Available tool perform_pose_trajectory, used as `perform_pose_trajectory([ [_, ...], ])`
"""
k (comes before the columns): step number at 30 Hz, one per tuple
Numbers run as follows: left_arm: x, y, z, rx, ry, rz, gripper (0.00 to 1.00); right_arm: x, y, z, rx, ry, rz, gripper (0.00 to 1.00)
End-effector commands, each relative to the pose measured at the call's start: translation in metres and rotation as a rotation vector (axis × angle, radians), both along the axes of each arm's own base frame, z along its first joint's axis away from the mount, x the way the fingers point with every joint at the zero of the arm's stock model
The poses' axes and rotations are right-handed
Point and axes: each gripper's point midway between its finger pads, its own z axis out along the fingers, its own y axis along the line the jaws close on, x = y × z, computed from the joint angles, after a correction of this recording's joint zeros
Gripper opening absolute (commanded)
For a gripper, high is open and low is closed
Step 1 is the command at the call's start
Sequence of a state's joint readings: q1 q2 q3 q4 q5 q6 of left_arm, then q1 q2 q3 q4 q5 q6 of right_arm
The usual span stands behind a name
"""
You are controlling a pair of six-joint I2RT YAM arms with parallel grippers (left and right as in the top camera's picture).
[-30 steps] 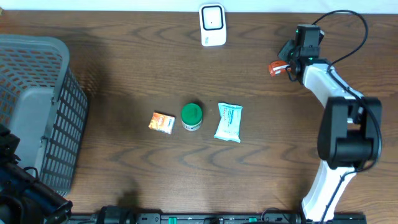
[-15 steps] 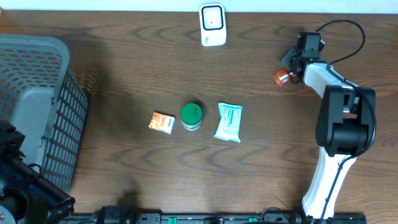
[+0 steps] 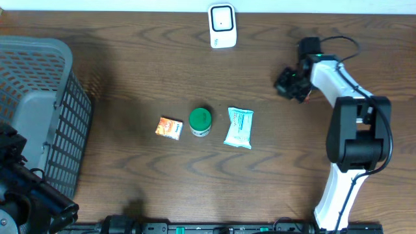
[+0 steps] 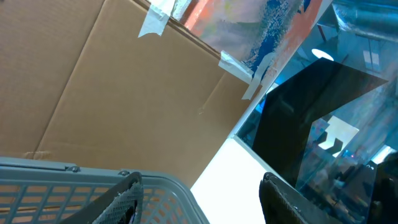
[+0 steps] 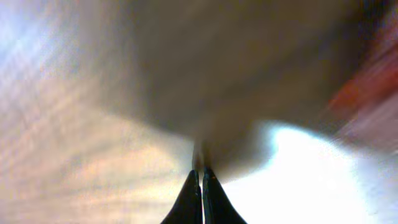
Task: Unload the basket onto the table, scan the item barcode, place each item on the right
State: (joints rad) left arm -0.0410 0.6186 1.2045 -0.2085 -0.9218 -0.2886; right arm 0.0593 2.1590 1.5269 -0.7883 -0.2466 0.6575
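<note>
Three small goods lie in a row at the middle of the desk (image 3: 130, 71): one orange packet (image 3: 169, 127), one green-lidded jar (image 3: 200, 121) and one white-and-blue pouch (image 3: 238, 127). One white scanner (image 3: 221, 26) stands at twelve o'clock. One grey basket (image 3: 71, 123) sits at nine o'clock. There are two arms, one white arm (image 3: 351, 140) at three o'clock and one dark arm (image 3: 26, 195) at seven o'clock. Each carries one hand: the right hand (image 3: 290, 83) and the left hand (image 4: 201, 180). Each wrist view shows two fingers (image 4: 127, 199).
</note>
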Motion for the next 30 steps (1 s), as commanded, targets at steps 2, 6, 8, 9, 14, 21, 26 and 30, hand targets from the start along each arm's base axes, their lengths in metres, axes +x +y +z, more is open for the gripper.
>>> perform_pose_trajectory([
  [2,0.002,0.001,-0.002,-0.003,0.002,0.006,0.61,-0.022,0.018,0.022,0.022,0.007,0.075,0.03],
  [6,0.002,0.001,-0.002,-0.003,0.002,0.006,0.61,0.008,-0.013,0.065,-0.120,-0.178,0.011,0.06],
  [8,0.002,0.001,-0.002,-0.004,0.001,0.006,0.61,0.030,-0.041,0.080,-0.219,-0.284,-0.057,0.01],
  [9,0.002,0.001,-0.002,-0.003,0.001,0.006,0.61,0.039,-0.052,0.084,-0.252,-0.319,-0.084,0.01],
  [14,0.003,0.001,-0.002,-0.004,0.002,0.005,0.61,0.079,-0.098,0.088,-0.315,-0.463,-0.199,0.01],
  [21,0.002,0.001,-0.002,-0.003,0.002,0.006,0.61,0.116,-0.133,0.068,-0.352,-0.576,-0.289,0.01],
  [26,0.003,0.001,-0.002,-0.003,0.002,0.006,0.61,0.128,-0.140,0.053,-0.363,-0.608,-0.306,0.01],
  [30,0.003,0.001,-0.002,-0.003,0.003,0.006,0.61,0.121,-0.151,0.034,-0.426,-0.556,-0.326,0.01],
])
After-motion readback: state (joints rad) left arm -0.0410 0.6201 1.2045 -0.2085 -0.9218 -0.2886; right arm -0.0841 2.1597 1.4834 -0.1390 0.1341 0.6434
